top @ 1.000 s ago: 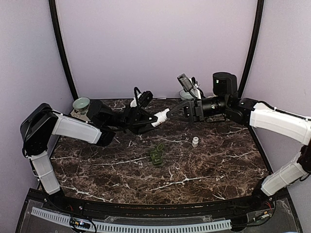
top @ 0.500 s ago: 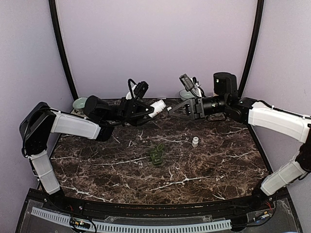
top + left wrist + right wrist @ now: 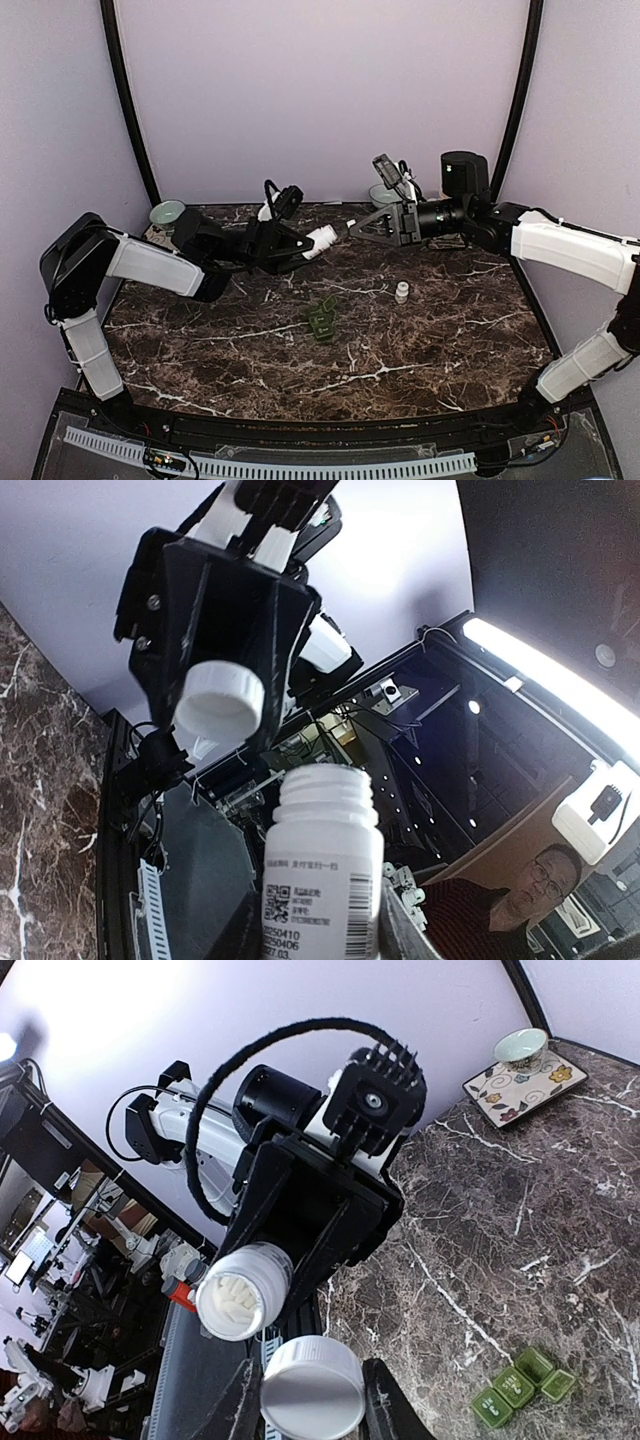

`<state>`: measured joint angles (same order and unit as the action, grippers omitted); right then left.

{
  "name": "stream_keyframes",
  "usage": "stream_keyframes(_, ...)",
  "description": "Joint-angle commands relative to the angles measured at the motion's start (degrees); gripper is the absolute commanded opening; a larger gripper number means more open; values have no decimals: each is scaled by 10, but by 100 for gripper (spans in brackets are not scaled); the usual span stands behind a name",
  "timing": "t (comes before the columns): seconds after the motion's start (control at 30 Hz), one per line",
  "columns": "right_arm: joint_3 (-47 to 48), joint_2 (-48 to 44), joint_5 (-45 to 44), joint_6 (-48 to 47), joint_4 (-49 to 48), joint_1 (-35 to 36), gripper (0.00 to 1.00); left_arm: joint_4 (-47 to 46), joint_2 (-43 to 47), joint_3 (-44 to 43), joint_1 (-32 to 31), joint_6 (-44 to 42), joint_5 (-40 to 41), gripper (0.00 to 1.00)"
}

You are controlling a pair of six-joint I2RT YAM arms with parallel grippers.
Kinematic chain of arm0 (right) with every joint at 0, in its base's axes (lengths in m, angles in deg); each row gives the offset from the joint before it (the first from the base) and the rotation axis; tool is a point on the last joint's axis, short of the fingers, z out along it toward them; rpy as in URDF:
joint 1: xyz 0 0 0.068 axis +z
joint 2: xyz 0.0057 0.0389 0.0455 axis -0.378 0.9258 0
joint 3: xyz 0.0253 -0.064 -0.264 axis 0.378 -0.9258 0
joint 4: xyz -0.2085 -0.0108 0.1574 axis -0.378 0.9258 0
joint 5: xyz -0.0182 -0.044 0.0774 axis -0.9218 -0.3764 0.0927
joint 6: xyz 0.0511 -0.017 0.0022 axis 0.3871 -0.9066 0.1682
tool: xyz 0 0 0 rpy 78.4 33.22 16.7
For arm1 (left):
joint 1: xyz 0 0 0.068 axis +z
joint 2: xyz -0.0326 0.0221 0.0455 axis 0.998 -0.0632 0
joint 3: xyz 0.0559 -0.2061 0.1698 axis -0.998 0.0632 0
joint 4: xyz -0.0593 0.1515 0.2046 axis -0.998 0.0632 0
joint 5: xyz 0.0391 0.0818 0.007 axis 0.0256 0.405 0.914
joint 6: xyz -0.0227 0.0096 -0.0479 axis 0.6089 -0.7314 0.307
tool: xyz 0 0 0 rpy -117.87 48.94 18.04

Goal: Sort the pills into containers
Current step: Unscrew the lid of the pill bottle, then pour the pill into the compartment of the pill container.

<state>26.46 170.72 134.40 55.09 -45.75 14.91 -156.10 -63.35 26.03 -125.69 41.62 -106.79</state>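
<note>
My left gripper [image 3: 308, 244] is shut on a white pill bottle [image 3: 320, 238], held above the back of the table with its open neck towards the right arm. In the left wrist view the bottle [image 3: 322, 870] shows a printed label and bare threads. The right wrist view looks into the bottle's mouth [image 3: 243, 1290], where white pills [image 3: 232, 1300] lie inside. My right gripper [image 3: 312, 1400] is shut on the white cap [image 3: 313, 1388], a short gap from the bottle. The dark green container [image 3: 322, 319] with three compartments lies on the table's middle, also in the right wrist view [image 3: 525, 1385].
A second small white bottle [image 3: 401, 292] stands capped to the right of the container. A pale bowl [image 3: 168, 212] sits on a flowered plate [image 3: 525, 1085] at the back left corner. Another bowl [image 3: 383, 193] stands at the back behind the right gripper.
The bottle has come away from the right gripper, leaving the cap in it. My left arm lifted the bottle, then lowered it a little. The right gripper shifted slightly.
</note>
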Motion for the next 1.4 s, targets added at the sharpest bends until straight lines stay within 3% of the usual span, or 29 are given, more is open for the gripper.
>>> stream_keyframes(0.0, -7, -16, -17, -1, -9, -6, 25, -81, 24, 38, 9, -31, -17, 13)
stream_keyframes(0.73, -11, -22, -55, -10, 14, -6, 25, -81, -17, 123, 37, -79, -33, 0)
stream_keyframes(1.37, -16, -18, -60, -24, 18, -10, 25, -80, -119, 137, 79, -96, -64, 0)
